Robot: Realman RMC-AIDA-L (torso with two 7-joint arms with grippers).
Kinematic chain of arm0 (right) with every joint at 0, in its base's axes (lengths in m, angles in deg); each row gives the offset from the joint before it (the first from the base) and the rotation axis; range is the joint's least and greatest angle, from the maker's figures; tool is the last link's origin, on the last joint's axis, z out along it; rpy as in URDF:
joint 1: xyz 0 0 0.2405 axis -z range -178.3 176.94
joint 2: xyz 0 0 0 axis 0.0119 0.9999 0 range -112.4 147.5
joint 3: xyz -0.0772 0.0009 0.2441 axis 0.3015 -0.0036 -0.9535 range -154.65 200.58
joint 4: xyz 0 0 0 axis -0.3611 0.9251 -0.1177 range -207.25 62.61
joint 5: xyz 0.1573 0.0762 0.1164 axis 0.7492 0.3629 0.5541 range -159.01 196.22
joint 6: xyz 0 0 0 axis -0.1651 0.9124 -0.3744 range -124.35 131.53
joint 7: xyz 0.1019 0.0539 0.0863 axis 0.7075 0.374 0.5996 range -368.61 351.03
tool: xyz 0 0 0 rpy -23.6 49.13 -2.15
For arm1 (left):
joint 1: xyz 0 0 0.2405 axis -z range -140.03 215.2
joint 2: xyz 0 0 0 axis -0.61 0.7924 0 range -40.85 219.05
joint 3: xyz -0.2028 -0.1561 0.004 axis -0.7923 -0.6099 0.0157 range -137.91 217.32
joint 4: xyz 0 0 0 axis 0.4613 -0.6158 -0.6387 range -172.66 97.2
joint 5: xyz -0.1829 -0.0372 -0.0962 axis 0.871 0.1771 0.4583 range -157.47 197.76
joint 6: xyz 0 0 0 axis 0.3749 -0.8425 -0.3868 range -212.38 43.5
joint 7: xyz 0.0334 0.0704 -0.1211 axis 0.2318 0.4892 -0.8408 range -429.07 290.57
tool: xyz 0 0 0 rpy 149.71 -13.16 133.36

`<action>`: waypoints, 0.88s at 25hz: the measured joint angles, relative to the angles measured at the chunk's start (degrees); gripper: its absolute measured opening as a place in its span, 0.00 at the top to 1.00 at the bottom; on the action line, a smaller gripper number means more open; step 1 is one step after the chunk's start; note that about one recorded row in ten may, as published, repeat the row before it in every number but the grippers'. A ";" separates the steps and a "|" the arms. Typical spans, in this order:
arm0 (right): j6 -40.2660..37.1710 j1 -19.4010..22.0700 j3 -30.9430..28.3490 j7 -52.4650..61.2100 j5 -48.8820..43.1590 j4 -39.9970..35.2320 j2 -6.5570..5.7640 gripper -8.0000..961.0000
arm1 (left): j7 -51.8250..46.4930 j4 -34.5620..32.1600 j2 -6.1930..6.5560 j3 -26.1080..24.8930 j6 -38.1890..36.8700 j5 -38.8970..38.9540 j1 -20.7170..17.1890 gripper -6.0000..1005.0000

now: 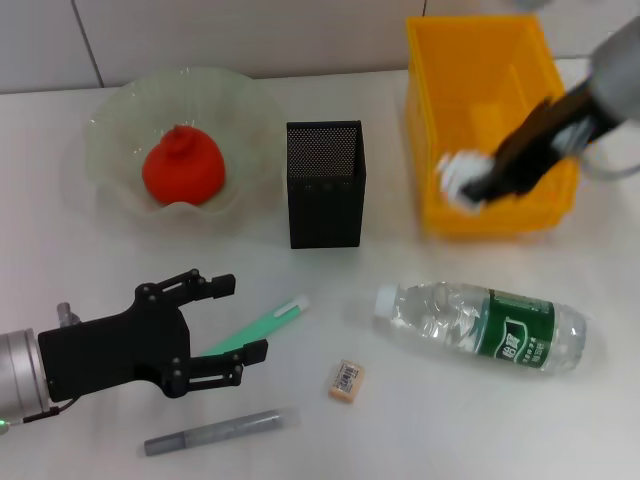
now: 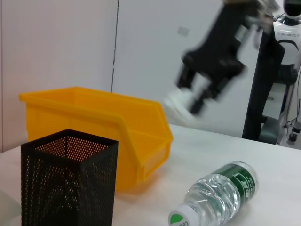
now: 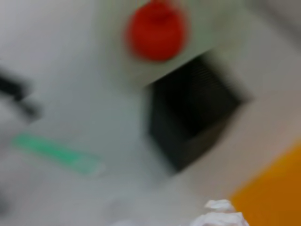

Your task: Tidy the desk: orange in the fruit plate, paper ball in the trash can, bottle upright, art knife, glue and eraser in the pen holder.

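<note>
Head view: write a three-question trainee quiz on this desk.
1. True or false: the orange is in the fruit plate.
2. The bottle is: A upright, B lying on its side, C inside the trash can.
3. Fill in: the right claw holds the ____ over the trash can.

Key: 1 true. 2 B. 3 paper ball. The left claw hangs open near the green stick, grey pen and eraser.

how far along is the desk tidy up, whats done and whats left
Done: the orange sits in the fruit plate. In hand: the right gripper holds the paper ball at the trash can. Left: the bottle lies on its side; the eraser, green stick and grey pen-like tool lie outside the pen holder. The left gripper is open near the stick.
</note>
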 joint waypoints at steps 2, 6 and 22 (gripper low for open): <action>1.57 -0.57 -4.27 -2.05 -2.59 -0.49 -0.41 0.65 | 0.00 -0.10 0.00 -0.08 -0.31 0.00 0.01 0.14; 8.50 -0.76 -6.68 -3.47 -8.05 1.77 -0.67 0.65 | 0.01 -0.08 0.00 -0.41 -0.66 0.06 0.03 0.14; 27.55 -4.72 -6.98 -2.48 -11.33 20.69 -0.29 0.57 | 0.17 -0.01 0.08 -0.44 -1.30 -0.06 -0.31 0.14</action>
